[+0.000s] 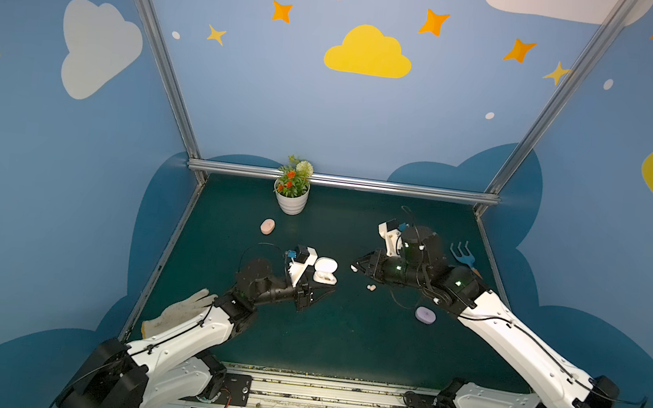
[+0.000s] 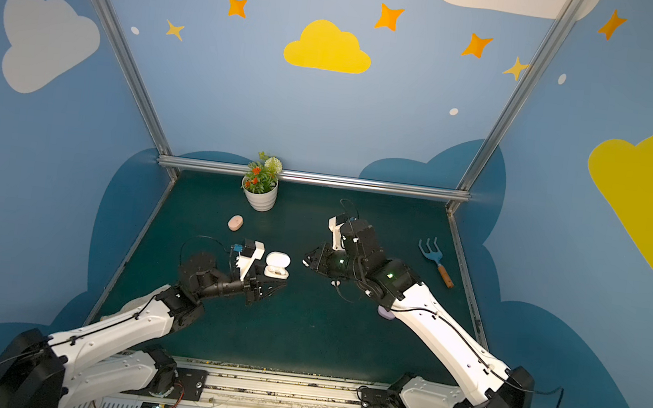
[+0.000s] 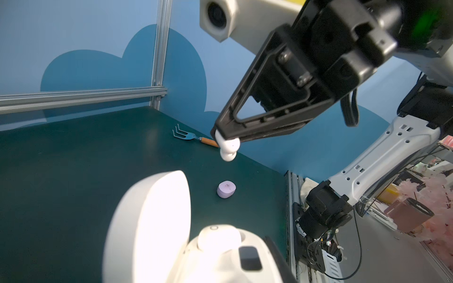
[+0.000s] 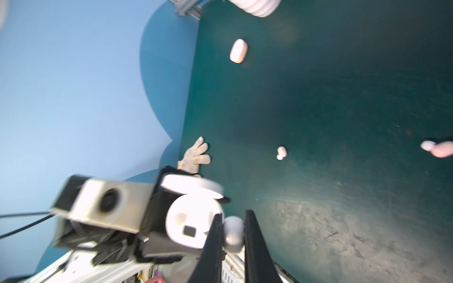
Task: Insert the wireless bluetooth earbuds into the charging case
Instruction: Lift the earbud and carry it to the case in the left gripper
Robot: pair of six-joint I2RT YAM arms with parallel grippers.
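Note:
My left gripper (image 1: 323, 286) is shut on the white charging case (image 1: 325, 276), which it holds off the mat with its lid (image 3: 152, 220) open. One white bud (image 3: 218, 239) sits in the case's base. My right gripper (image 1: 356, 268) is shut on a whitish earbud (image 4: 233, 235), which hangs a short way right of the case without touching it; the same earbud (image 3: 228, 149) shows in the left wrist view. A loose earbud lies on the mat below the right gripper. Another loose bud (image 4: 282, 152) shows in the right wrist view.
A lilac case (image 1: 425, 314) lies shut beside the right arm and a pink case (image 1: 268, 226) at the back left. A flower pot (image 1: 291, 197) stands at the back edge, a blue hand rake (image 1: 462, 256) far right, a work glove (image 1: 178, 314) near left.

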